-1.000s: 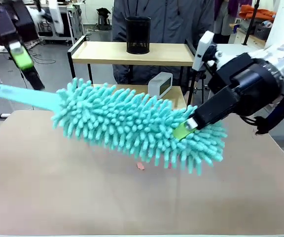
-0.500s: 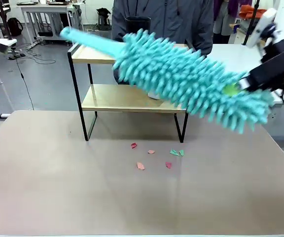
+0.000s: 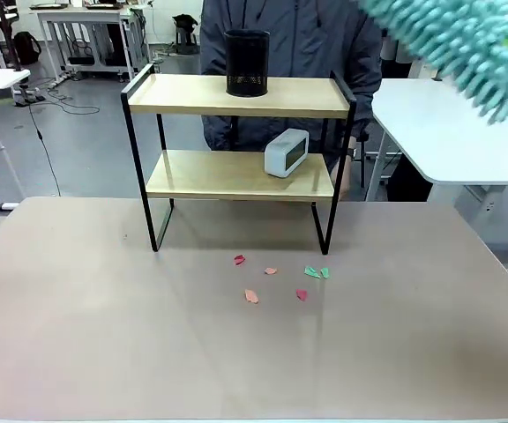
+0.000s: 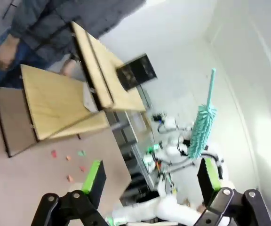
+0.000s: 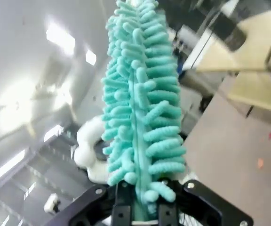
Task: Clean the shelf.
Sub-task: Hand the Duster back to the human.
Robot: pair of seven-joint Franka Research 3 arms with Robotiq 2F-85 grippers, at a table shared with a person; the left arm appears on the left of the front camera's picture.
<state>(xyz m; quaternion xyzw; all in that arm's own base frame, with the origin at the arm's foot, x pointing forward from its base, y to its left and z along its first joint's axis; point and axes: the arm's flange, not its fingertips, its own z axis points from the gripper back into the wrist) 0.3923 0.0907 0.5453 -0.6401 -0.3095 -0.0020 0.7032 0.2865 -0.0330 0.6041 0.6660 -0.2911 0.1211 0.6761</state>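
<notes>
The shelf (image 3: pixel 236 132) stands at the far middle of the brown table (image 3: pixel 104 352), in full sight now that the big teal duster (image 3: pixel 466 40) has swung up and away to the far right corner. A second ago it hung low across the table in front of the rack! My read: the sweeping is over, or the arm is winding up again. The right gripper (image 5: pixel 142 207) is clamped on the duster's end. The left gripper (image 4: pixel 149 176) hangs wide apart, holding nothing. A black mesh cup (image 3: pixel 246 62) sits on the top board, a white clock (image 3: pixel 287 152) on the lower. Small paper scraps (image 3: pixel 276 278) lie just near of the legs. The duster's handle is cut off by the frame edge.
</notes>
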